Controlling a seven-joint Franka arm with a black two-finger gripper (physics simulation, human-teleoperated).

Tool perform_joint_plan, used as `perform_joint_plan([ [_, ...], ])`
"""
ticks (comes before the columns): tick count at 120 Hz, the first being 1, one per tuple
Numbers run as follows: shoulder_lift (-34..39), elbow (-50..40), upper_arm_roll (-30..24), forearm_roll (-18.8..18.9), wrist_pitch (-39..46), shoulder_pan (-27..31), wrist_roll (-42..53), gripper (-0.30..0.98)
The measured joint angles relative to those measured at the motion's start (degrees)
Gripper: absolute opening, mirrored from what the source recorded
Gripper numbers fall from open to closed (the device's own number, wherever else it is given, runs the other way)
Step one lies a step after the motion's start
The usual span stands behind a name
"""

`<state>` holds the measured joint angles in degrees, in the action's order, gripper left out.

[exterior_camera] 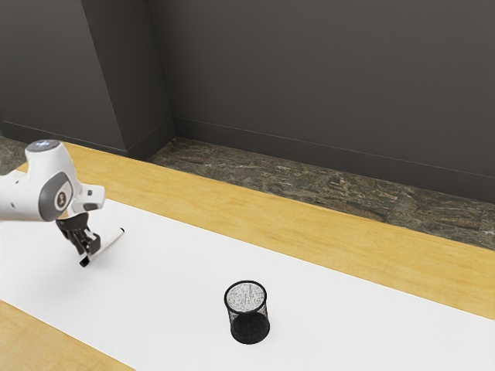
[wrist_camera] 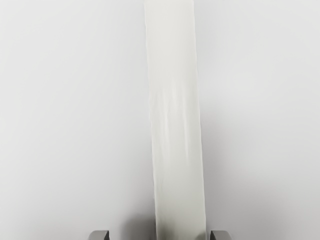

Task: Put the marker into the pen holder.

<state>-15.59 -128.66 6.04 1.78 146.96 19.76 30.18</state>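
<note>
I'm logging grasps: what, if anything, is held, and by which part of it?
Nothing: the gripper is open astride the marker, with a clear gap between it and one finger.

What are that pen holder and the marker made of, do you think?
The pen holder looks like black wire mesh, probably painted metal: its sides are partly see-through below a solid rim. The marker seems smooth white plastic; faint pale streaks along its barrel suggest a soft sheen.

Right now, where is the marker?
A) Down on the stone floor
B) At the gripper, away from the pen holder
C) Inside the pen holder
B: the white marker is right at the gripper, with bare white surface between it and the black pen holder.
</note>
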Motion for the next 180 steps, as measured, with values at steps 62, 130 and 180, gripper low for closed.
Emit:
perform_joint_plan([
  [62,-1.14,0.87,-9.78,-0.03,1.03,10.83,2.24,0.02],
  [130,27.54,-5.29,-12.23,6.41,-18.09,-26.44,-4.37,-0.04],
  [180,32.19,-6.14,-20.67,3.01,-25.94,-30.06,-14.33,-0.03],
])
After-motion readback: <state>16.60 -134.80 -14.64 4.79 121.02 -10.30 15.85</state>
